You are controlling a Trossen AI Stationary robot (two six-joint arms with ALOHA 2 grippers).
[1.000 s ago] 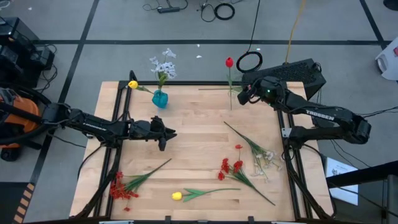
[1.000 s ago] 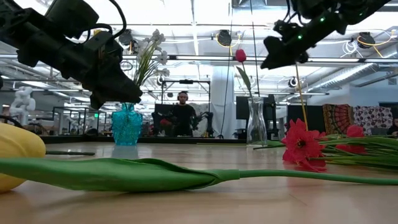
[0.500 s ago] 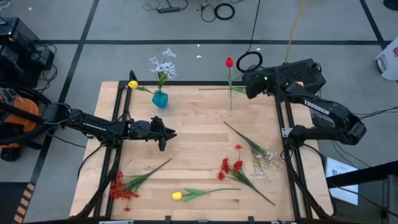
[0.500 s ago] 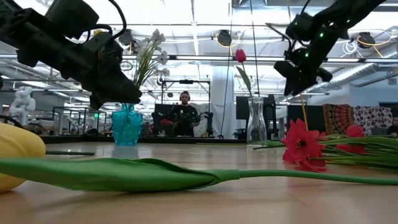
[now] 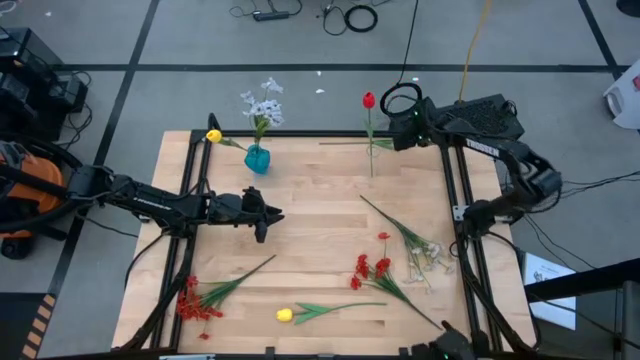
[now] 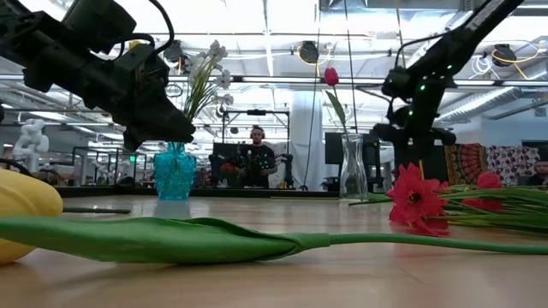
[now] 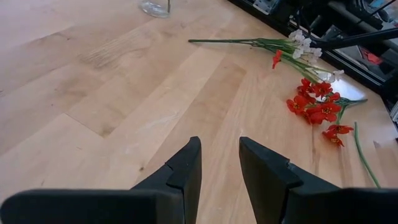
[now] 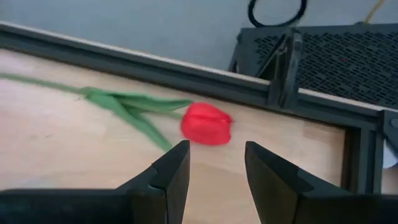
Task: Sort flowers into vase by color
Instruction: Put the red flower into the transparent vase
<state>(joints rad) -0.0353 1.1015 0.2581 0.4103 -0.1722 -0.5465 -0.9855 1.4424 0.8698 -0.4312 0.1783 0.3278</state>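
Note:
My right gripper is open and hovers at the table's far right corner. A red tulip lies on the wood just beyond its fingertips, untouched, its green stem running along the far edge. A second red tulip stands in a clear vase. Pale white-blue flowers stand in a teal vase. My left gripper is open and waits above the table's left middle.
Loose flowers lie on the wood: a yellow tulip at the near edge, red sprays, and white blossoms. A black frame rail runs behind the lying tulip.
My right gripper has moved toward the table's far edge and come down toward the lying red tulip, while its arm has folded back toward the far right corner. It has stayed open. Flowers and vases have kept their places.

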